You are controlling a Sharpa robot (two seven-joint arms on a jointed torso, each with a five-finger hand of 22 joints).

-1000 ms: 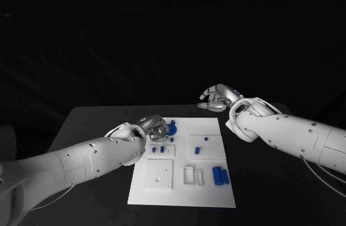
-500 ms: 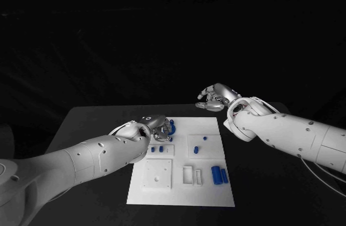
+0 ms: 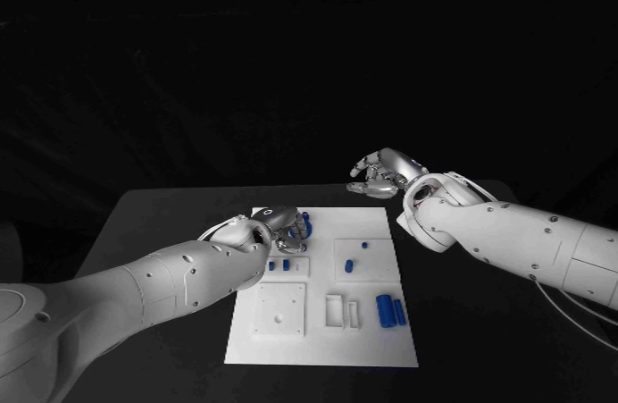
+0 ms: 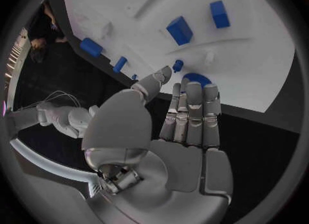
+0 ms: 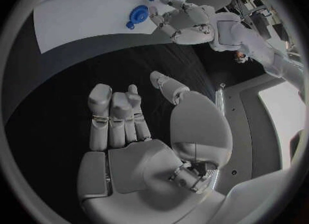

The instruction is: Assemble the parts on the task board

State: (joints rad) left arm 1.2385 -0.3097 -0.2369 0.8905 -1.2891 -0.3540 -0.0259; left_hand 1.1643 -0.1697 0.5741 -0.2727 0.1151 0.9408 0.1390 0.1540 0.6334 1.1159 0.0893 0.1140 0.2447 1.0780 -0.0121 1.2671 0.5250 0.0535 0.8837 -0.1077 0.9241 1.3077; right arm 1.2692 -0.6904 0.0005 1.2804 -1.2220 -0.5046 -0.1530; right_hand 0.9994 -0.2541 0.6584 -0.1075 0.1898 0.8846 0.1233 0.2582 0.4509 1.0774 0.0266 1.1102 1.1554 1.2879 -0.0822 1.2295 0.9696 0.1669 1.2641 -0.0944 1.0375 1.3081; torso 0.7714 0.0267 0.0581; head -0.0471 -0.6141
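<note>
A black table (image 3: 168, 208) spreads out on every side of the white plate, its dark bare top meeting a black backdrop (image 3: 309, 72) behind.

Premises appear to be a robotics laboratory: a black bench (image 3: 168, 211) carries a white task board (image 3: 373, 340) against dark surroundings, with cabling (image 4: 61, 96) alongside.

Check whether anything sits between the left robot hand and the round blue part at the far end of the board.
Nothing visible does. The left robot hand hovers over the task board, its fingertips right at the round blue part, with no other piece between.
</note>
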